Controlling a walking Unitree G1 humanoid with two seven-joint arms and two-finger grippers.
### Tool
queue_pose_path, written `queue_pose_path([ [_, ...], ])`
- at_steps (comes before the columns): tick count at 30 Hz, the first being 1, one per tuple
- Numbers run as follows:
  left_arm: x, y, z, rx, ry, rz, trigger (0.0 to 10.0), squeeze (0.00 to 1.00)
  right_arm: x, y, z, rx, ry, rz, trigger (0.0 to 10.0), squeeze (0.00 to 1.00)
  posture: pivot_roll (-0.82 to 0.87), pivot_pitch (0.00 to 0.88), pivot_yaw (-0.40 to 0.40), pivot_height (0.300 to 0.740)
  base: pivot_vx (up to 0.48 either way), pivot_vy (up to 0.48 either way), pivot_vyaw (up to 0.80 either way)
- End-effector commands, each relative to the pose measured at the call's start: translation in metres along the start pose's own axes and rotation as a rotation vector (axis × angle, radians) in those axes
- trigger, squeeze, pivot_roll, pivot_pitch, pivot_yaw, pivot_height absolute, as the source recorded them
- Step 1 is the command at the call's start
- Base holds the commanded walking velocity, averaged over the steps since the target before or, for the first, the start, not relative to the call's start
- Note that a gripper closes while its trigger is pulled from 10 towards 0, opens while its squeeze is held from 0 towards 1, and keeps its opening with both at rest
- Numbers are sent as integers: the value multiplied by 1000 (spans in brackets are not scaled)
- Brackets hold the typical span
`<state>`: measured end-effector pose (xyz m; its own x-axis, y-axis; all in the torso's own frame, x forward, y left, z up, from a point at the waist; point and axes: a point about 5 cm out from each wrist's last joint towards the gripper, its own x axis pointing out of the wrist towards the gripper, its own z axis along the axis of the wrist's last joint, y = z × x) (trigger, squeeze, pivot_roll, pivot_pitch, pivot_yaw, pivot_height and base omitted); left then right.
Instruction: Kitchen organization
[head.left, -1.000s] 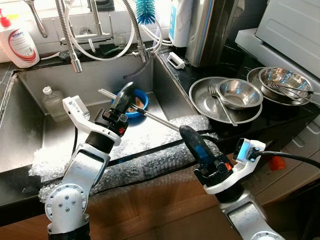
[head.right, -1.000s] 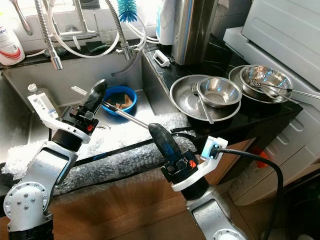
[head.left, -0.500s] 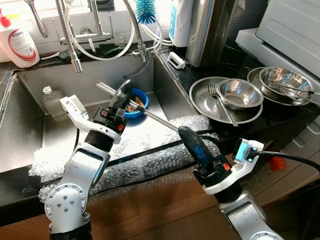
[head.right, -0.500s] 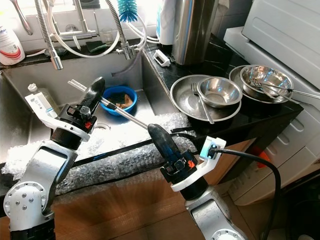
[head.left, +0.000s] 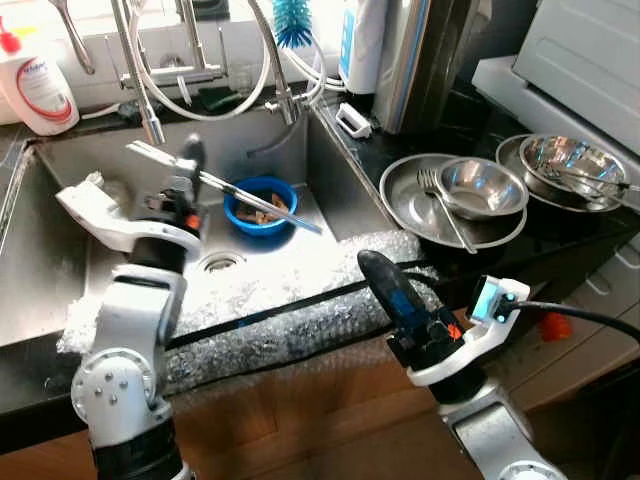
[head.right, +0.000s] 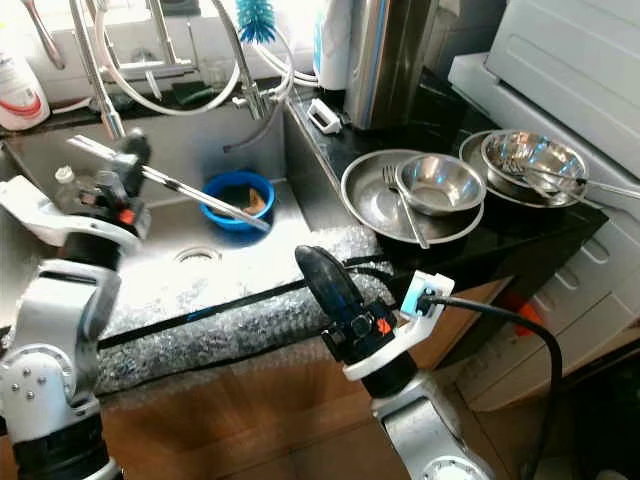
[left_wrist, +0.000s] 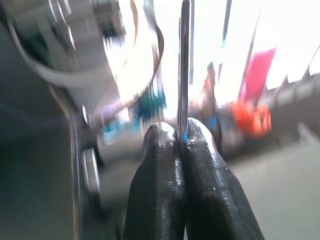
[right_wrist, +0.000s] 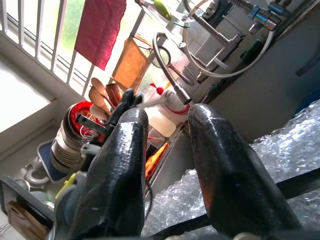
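Note:
My left gripper is shut on a long thin metal utensil, held above the steel sink. The utensil slants from near the tap hose down past the blue bowl, which holds food scraps on the sink floor. In the left wrist view the two black fingers pinch the utensil's thin edge. My right gripper hovers over the bubble wrap at the counter's front edge. Its fingers stand apart with nothing between them.
Steel plates with bowls and forks sit on the black counter at the right, with a second stack beyond. Tap hoses, a blue brush and a soap bottle line the sink's back. A tall steel container stands behind.
My left arm has swung left and upward with the utensil, away from the blue bowl toward the sink's left half. The right gripper has barely moved.

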<state>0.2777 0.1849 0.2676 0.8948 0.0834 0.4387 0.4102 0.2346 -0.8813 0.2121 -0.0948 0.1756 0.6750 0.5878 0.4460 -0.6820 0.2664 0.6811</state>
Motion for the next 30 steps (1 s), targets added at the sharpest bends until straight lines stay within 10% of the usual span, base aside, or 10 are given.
queue_pose_path([
  [1,3,3,16,42,-103,57,0,0,0,3,2,-21,-6,6,10000,1000,4,121,-9,740,0,0,0],
  [5,9,0,35,305,-212,106,0,0,0,2,2,-30,-4,-6,10000,1000,5,121,-9,740,0,0,0],
  [6,12,-6,38,491,-223,86,4941,0,0,0,2,-46,1,-22,10000,0,3,121,-9,740,0,0,0],
  [7,15,-12,38,610,-222,56,10000,0,1,-1,2,-66,5,-33,10000,0,2,121,-8,740,0,0,0],
  [13,20,-26,19,909,-184,-63,10000,0,5,-3,6,-132,3,-72,10000,0,6,119,-4,740,0,0,0],
  [21,12,8,-14,1339,-42,-124,10000,0,8,-4,4,-243,42,-110,10000,0,-12,113,3,740,0,0,0],
  [30,5,46,-19,1534,64,-65,10000,0,9,-8,-1,-346,76,-165,10000,0,-13,107,9,740,0,0,0],
])
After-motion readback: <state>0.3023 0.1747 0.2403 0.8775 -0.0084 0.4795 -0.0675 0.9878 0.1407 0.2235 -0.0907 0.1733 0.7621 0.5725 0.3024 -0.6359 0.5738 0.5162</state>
